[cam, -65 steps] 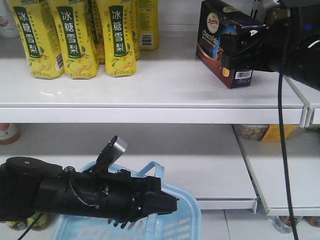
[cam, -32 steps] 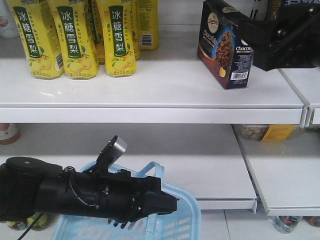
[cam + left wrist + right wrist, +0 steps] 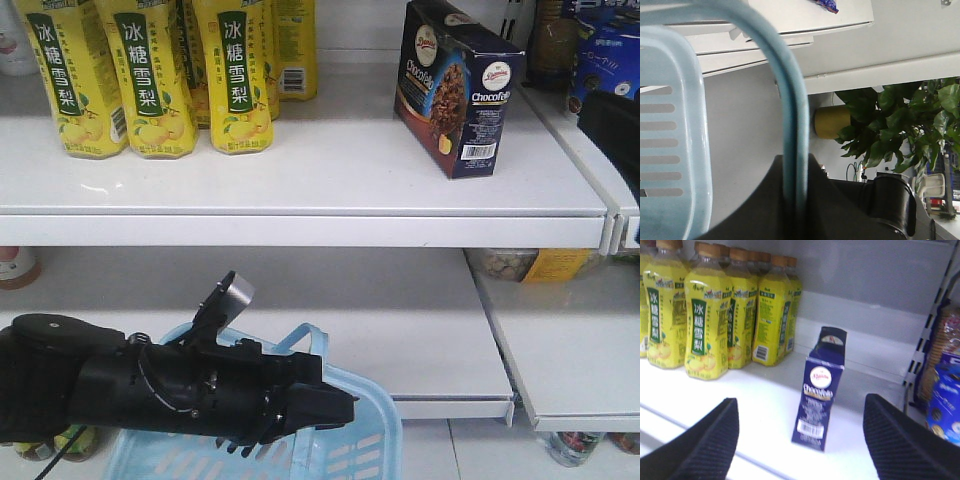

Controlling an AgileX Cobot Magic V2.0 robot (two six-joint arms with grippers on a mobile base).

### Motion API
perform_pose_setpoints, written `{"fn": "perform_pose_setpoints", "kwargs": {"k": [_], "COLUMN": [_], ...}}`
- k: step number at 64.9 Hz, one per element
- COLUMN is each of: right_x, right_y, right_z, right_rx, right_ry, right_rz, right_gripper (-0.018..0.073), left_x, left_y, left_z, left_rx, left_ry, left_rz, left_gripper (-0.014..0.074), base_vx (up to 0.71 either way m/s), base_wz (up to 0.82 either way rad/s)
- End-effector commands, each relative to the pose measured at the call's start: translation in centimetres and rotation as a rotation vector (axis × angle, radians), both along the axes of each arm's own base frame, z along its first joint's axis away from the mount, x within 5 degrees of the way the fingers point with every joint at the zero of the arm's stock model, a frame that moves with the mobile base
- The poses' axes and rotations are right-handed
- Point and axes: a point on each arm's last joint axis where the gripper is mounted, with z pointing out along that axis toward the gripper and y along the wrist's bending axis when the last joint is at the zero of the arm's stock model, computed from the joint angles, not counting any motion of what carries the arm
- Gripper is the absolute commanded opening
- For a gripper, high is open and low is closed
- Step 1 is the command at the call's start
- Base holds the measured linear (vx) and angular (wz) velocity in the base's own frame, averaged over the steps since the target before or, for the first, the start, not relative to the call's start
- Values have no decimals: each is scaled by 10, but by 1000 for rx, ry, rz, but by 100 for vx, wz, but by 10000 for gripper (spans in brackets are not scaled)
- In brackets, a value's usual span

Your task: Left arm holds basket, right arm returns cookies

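1. The cookies [image 3: 456,88] now stand upright on the upper shelf [image 3: 300,180], at two o'clock in the front view, free of any grip.
2. A second ago the right arm [image 3: 615,130] covered the carton; now it has backed off to the three o'clock edge, its fingers [image 3: 705,440] spread wide and empty.
3. The left gripper [image 3: 315,405] stays clamped on the basket [image 3: 360,440] handle at six o'clock.
4. The return looks complete; only retreat remains.
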Motion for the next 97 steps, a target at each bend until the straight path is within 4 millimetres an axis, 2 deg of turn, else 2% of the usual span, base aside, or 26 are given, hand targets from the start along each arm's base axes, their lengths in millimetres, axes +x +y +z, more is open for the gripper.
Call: {"fn": "perform_pose_setpoints", "kwargs": {"k": [1, 9, 17, 22, 29, 55, 69, 88, 97], "right_x": [-15, -31, -47, -61, -80, -125, -95, -84, -84], "right_y": [-8, -18, -35, -48, -57, -64, -51, -45, -44], "right_z": [7, -3, -8, -10, -16, -94, -140, -158, -158], "right_rx": [-6, -17, 4, 31, 100, 214, 173, 151, 148], "right_ry": [-52, 64, 138, 125, 74, -141, 34, 0, -4], "right_rz": [-35, -95, -228, -321, -366, -269, -251, -206, -206], "right_gripper": [509, 509, 509, 509, 509, 509, 509, 503, 481], "left_x": [1, 1, 1, 1, 1, 1, 1, 1, 1], "left_y": [-3, -3, -3, -3, -3, -3, -2, -2, -2], "left_z": [23, 23, 23, 23, 23, 23, 22, 22, 22], "left_rx": [-101, -101, -101, -101, -101, -101, -99, -100, -100], "left_ry": [-33, -33, -33, -33, -33, -33, -30, -30, -30], "left_rz": [14, 14, 14, 14, 14, 14, 16, 15, 15], "left_gripper": [-6, -6, -6, -6, -6, -6, -6, -6, -6], "base_vx": [0, 0, 0, 0, 0, 0, 0, 0, 0], "base_wz": [0, 0, 0, 0, 0, 0, 0, 0, 0]}}
